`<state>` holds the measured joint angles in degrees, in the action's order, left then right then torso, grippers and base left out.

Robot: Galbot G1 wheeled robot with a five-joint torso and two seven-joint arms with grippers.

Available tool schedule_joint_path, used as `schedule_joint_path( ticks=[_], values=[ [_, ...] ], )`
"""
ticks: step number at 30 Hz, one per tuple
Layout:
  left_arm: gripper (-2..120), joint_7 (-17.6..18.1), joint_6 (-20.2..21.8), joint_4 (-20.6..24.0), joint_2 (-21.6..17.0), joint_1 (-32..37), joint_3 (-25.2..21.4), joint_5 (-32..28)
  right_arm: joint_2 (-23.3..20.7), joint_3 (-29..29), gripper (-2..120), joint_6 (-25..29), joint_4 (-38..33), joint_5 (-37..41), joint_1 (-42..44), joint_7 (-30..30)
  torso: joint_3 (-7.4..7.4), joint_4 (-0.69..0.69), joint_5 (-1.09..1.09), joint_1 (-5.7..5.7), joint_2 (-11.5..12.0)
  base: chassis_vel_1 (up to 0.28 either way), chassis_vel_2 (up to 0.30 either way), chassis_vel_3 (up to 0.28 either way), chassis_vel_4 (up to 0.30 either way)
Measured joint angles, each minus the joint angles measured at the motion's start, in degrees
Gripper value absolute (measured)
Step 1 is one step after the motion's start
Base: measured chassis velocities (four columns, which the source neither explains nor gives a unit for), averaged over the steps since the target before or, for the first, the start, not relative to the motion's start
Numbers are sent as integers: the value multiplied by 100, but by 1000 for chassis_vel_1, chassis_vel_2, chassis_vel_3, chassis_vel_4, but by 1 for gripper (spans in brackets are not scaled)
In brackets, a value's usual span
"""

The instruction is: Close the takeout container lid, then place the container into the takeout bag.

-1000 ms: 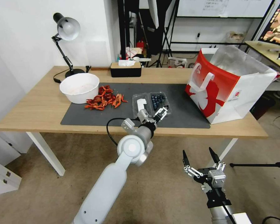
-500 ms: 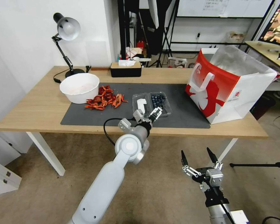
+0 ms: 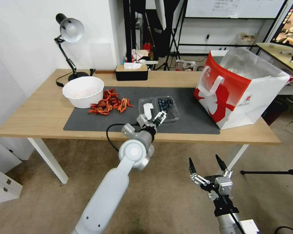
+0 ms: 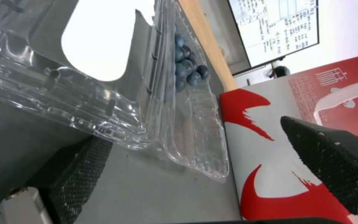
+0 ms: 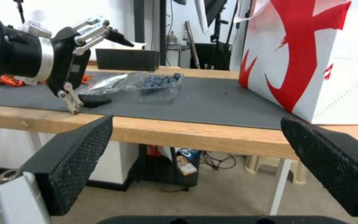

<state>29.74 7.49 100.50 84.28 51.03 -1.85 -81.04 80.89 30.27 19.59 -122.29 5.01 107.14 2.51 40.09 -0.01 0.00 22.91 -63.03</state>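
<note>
Clear plastic hinged takeout container (image 3: 159, 108) lies open near mat's front edge; left gripper (image 3: 152, 118) spread wide at sticker-bearing lid (image 4: 84, 71), one finger low, probably to lift it; right gripper (image 3: 207, 163) wide, idle in front of table.

Clear takeout container (image 3: 159, 108) lies open, stickered lid (image 3: 147, 109) flat, beside upright takeout bag (image 3: 239, 87)

The head camera looks down across the table (image 3: 29, 113); both wrist cameras sit low, sharing the takeout container (image 4: 179, 102) and takeout bag (image 5: 311, 62).
</note>
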Motion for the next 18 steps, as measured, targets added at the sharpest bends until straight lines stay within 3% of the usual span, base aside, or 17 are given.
schedule_joint_path(
  ticks=[18],
  values=[
    [100,-317,-363,155,-27,146,-105,-32,-8,-39,100,-1,24,-30,10,11,1,1,0,0,0,0,0,0,0]
  ],
)
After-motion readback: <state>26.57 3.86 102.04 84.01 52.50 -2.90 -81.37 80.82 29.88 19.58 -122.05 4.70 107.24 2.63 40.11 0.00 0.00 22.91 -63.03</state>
